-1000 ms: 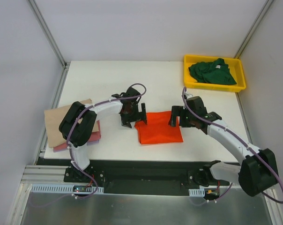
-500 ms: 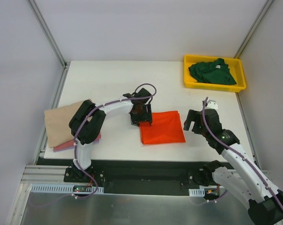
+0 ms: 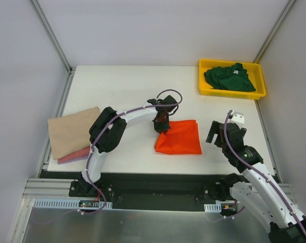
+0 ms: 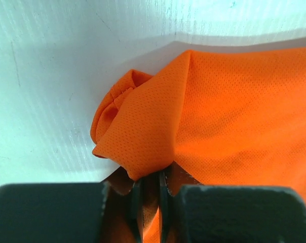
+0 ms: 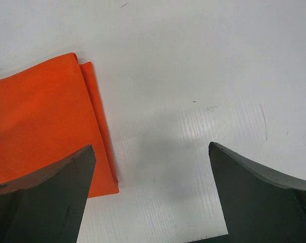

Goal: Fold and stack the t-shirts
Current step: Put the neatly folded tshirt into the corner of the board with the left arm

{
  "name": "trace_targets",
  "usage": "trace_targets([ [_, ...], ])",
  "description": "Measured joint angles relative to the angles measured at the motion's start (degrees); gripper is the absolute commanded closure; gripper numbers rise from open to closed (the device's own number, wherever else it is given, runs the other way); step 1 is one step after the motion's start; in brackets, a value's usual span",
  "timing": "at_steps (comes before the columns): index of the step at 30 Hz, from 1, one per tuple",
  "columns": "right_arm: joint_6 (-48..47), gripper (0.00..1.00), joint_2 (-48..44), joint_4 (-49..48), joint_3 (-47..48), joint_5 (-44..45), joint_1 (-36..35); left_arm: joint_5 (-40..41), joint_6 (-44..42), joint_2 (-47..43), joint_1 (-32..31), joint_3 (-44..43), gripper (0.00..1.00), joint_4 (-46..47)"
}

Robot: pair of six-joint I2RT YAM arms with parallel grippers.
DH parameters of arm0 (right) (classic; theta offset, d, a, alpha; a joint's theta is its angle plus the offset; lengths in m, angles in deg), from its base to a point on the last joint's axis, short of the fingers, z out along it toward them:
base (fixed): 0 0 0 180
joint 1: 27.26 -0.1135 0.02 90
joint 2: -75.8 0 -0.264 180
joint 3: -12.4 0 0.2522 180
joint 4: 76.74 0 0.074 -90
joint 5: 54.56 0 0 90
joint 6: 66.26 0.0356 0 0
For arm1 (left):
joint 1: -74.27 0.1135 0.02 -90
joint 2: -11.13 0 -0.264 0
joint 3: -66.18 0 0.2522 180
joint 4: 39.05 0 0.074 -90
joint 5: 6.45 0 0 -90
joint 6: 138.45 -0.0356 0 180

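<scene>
A folded orange-red t-shirt (image 3: 181, 138) lies on the white table. My left gripper (image 3: 162, 125) is shut on its upper left corner, and the cloth (image 4: 143, 131) bunches up in front of the closed jaws. To the right of the shirt my right gripper (image 3: 217, 132) hangs open and holds nothing; its view shows the shirt's edge (image 5: 46, 116) at the left. A tan t-shirt (image 3: 72, 130) lies folded on a pink t-shirt (image 3: 74, 155) at the table's left edge. A dark green t-shirt (image 3: 228, 77) sits crumpled in the yellow tray (image 3: 207, 89).
The yellow tray stands at the back right corner of the table. The table's front edge (image 3: 158, 172) runs just above the arm bases. Grey walls with metal posts close in both sides.
My left gripper moved right onto the orange-red shirt's corner and shut on it. My right gripper drew back to the right.
</scene>
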Motion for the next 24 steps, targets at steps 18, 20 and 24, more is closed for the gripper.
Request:
trace_targets([
  [18, -4.7, 0.04, 0.0, -1.6, -1.7, 4.6, 0.4, 43.5, -24.9, -27.0, 0.1, 21.2, 1.00, -2.3],
  [20, -4.8, 0.04, -0.4, -1.8, -1.9, 4.6, 0.4, 44.4, -29.4, -30.6, 1.2, 23.6, 1.00, -2.3],
  [24, -4.9, 0.04, -1.3, -2.1, -2.1, 4.6, 0.4, 41.4, -36.9, -36.9, 6.5, 26.6, 1.00, -2.4],
])
